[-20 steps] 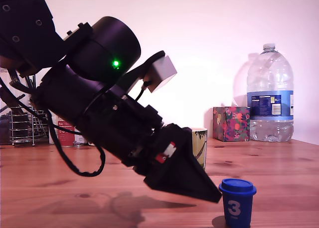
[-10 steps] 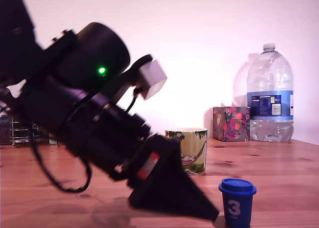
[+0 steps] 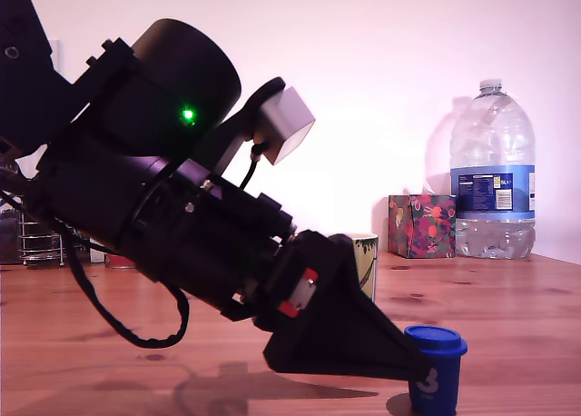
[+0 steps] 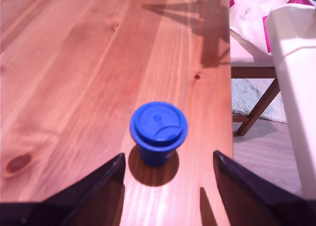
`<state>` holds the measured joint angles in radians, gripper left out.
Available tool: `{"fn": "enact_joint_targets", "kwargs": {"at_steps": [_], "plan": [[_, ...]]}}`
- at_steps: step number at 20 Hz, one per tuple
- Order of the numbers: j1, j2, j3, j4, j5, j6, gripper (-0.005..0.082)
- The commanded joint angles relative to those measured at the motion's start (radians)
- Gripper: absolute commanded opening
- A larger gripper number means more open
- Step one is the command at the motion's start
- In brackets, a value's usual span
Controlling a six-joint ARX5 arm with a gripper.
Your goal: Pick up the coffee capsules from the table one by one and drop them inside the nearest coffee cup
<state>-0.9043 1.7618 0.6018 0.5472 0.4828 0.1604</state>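
A dark-blue coffee capsule (image 3: 441, 345) stands upright, rim up, on the wooden table (image 3: 508, 307) near its front edge. My black gripper (image 3: 410, 371) reaches down to it from the exterior view's left, and its tip covers part of the white figure on the capsule's side. In the wrist view the capsule (image 4: 158, 130) sits just ahead of the gap between the two dark fingers (image 4: 98, 189), with the gripper (image 4: 168, 156) open and not touching it. Only the right edge of the coffee cup (image 3: 366, 263), with its green-yellow print, shows behind the gripper.
A large water bottle (image 3: 491, 175) and a floral box (image 3: 420, 225) stand at the back right of the exterior view. A wire rack (image 3: 36, 236) and a red tin (image 3: 118, 260) are at the back left. The table's edge (image 4: 231, 112) runs close beside the capsule, with a chair leg (image 4: 256, 107) beyond.
The gripper dipped low, then pushed toward the exterior view's right. Its tip now overlaps the capsule's side, and its body hides most of the cup again. The capsule has not moved.
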Motion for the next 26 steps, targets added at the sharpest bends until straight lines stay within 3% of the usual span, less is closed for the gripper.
{"fn": "enact_joint_targets", "kwargs": {"at_steps": [1, 9, 19, 26], "plan": [[-0.008, 0.005, 0.004, 0.006, -0.002, -0.003, 0.0501], [-0.036, 0.092, 0.109, -0.04, -0.02, -0.003, 0.0501], [-0.052, 0.156, 0.234, -0.238, -0.022, 0.005, 0.0501], [-0.052, 0.159, 0.242, -0.294, -0.046, 0.024, 0.0495]]}}
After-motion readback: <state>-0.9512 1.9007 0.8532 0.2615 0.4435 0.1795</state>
